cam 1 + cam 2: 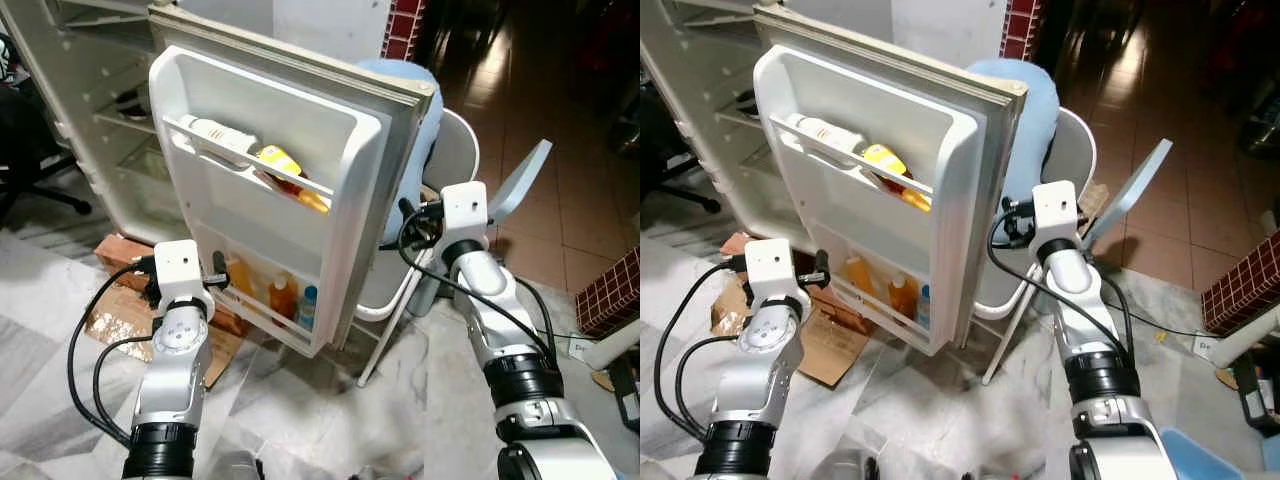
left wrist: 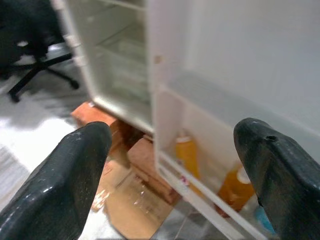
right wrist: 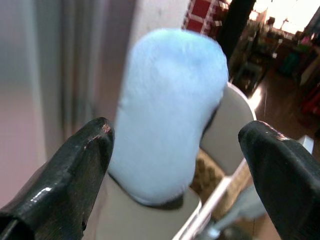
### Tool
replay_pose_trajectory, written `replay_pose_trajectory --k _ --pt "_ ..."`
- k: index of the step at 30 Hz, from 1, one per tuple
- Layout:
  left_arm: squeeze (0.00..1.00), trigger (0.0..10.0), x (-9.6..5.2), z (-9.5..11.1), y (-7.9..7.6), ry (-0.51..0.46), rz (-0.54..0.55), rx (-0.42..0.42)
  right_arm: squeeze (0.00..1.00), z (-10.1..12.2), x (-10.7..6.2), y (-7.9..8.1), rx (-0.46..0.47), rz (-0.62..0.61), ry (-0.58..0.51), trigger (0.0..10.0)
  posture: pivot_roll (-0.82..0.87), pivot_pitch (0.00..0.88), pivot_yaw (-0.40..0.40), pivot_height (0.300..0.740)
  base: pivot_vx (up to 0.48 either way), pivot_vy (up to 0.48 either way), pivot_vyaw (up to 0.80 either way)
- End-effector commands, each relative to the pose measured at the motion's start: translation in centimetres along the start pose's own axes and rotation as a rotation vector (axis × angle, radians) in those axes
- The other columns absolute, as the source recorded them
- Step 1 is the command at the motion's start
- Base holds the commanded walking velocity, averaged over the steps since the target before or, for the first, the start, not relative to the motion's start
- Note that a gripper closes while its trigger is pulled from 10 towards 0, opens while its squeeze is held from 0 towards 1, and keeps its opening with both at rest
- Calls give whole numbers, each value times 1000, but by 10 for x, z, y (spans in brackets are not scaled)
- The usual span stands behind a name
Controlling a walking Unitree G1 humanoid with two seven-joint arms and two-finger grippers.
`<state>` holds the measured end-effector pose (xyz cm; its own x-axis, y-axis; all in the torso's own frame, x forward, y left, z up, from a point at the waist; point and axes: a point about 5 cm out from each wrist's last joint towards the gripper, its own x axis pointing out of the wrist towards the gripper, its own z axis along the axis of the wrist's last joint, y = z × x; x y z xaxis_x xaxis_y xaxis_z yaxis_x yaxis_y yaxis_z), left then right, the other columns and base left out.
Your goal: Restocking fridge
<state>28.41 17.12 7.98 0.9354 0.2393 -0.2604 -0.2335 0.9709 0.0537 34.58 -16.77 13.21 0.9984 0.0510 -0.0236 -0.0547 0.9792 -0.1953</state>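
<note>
The white fridge door (image 1: pixel 352 180) stands open toward me. On its upper shelf lie a white bottle (image 1: pixel 222 133) and a yellow-orange bottle (image 1: pixel 285 165). The lower shelf holds orange bottles (image 1: pixel 282 296) and a small blue one (image 1: pixel 308 305). My left gripper (image 2: pixel 172 135) is open and holds nothing; it hovers by the door's lower left corner, facing the orange bottles (image 2: pixel 187 155). Behind the door's outer edge, my right gripper (image 3: pixel 177 131) is open too, with nothing between its fingers, pointing at a light-blue cushion (image 3: pixel 170 110).
The fridge cabinet (image 1: pixel 100 110) with a dark item on one shelf stands at left on cardboard and bricks (image 1: pixel 120 255). A black office chair (image 1: pixel 25 150) is at far left. A white chair (image 1: pixel 458 150) carrying the cushion stands right behind the door. Red tiled blocks (image 1: pixel 610 290) are at right.
</note>
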Motion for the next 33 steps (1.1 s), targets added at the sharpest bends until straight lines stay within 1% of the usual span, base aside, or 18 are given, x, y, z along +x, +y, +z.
replay_pose_trajectory --k 1,5,7,9,13,15,16,18,20,21,22,23,25,26,27,28,30,33 --pt "0 10000 1 -1 5 22 32 -13 0 16 8 6 9 -2 -54 10000 61 0 -58 740 0 0 800" --pt "0 10000 0 -5 6 61 41 -35 0 27 17 15 52 -24 -79 10000 67 0 -59 740 0 0 800" --pt "0 10000 -1 -5 7 65 42 -37 0 28 18 16 56 -25 -80 10000 67 0 -59 740 0 0 800" --pt "0 10000 -3 -13 9 135 62 -101 0 35 24 27 100 2 -92 10000 72 0 -61 740 0 0 800" --pt "0 10000 -6 -22 18 191 83 -142 0 39 25 34 126 62 -112 10000 74 0 -64 740 0 0 800" --pt "0 10000 -9 -29 27 218 103 -138 0 40 24 38 156 118 -120 10000 75 0 -65 740 0 0 800" --pt "0 10000 -11 -33 32 242 108 -156 0 38 20 44 162 210 -118 10000 78 0 -67 740 0 0 712" --pt "0 10000 -13 -38 35 265 101 -185 0 37 18 47 169 262 -112 10000 81 0 -69 740 0 0 700" --pt "0 10000 -15 -40 39 275 119 -182 0 34 13 52 211 368 -107 10000 83 0 -70 740 0 0 0" --pt "0 10000 -16 -41 42 281 124 -177 0 31 4 57 218 488 -104 10000 84 0 -69 740 0 0 0" --pt "0 10000 -16 -41 43 285 123 -177 0 29 1 58 214 532 -98 10000 82 0 -67 740 0 0 0" --pt "0 10000 -16 -42 44 293 124 -182 0 26 -3 57 215 570 -86 10000 82 0 -67 740 0 0 0" --pt "0 10000 -18 -45 47 310 129 -187 0 18 -4 49 183 567 -62 10000 81 0 -65 740 0 0 0" --pt "0 10000 -19 -46 48 319 131 -189 0 15 -3 45 169 548 -52 10000 81 0 -63 740 0 0 0" --pt "0 10000 -22 -50 51 338 138 -198 0 9 -1 36 133 511 -26 10000 81 0 -61 740 0 0 0" --pt "0 10000 -22 -50 51 338 138 -198 0 9 -1 36 133 511 -26 10000 81 0 -61 740 0 0 0" --pt "0 10000 -26 -54 54 362 150 -210 0 -4 4 21 39 437 45 10000 85 0 -58 740 0 0 0" --pt "0 10000 -27 -56 56 375 159 -216 0 -16 8 3 -40 363 143 10000 85 0 -57 740 0 0 0"
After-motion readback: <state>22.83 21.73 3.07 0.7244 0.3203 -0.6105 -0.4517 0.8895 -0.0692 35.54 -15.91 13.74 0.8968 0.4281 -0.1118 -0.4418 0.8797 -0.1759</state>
